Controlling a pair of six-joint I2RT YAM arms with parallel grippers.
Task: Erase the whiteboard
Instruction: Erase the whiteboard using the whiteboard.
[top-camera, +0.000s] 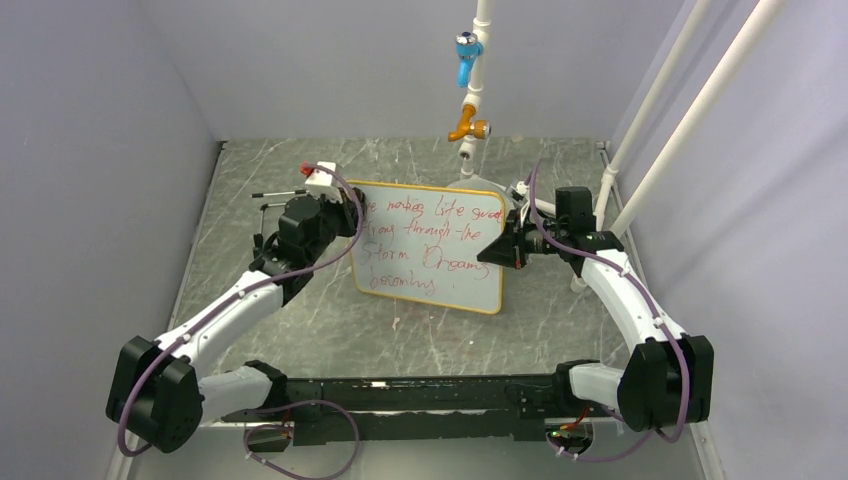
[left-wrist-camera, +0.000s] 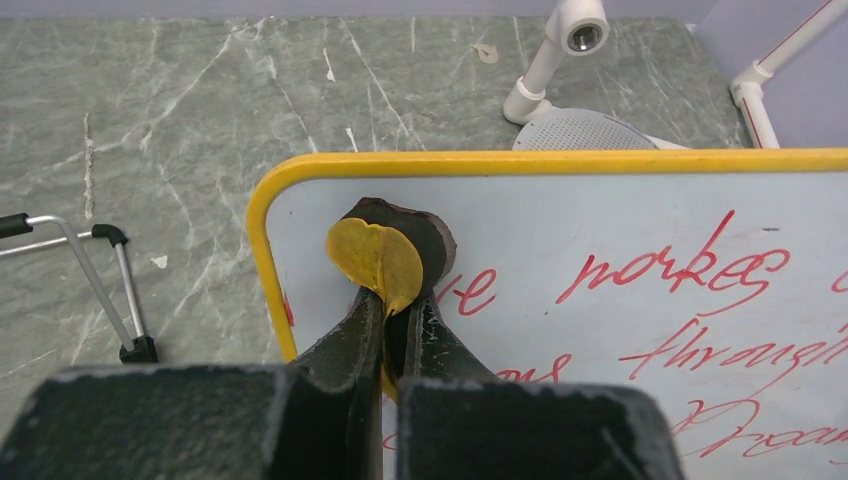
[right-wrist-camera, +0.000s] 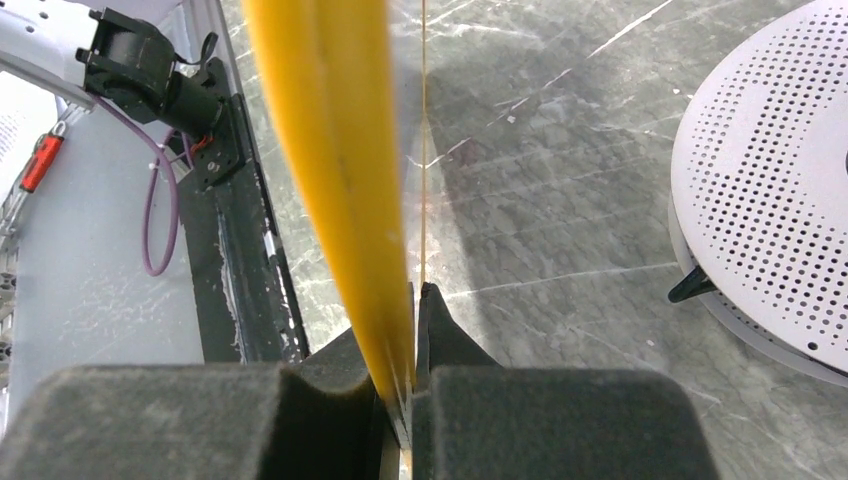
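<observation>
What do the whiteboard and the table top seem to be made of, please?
The whiteboard: smooth white panel with soft sheen, probably coated board or plastic; its yellow frame looks like moulded plastic. The table top: grey-green with white veins, marble or a printed imitation.

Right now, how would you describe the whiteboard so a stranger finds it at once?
Held up above the grey marbled table, between the two arms, the whiteboard has its right edge clamped in the right gripper. Its yellow frame and red handwriting set it apart from the round grey perforated disc behind it.
</observation>
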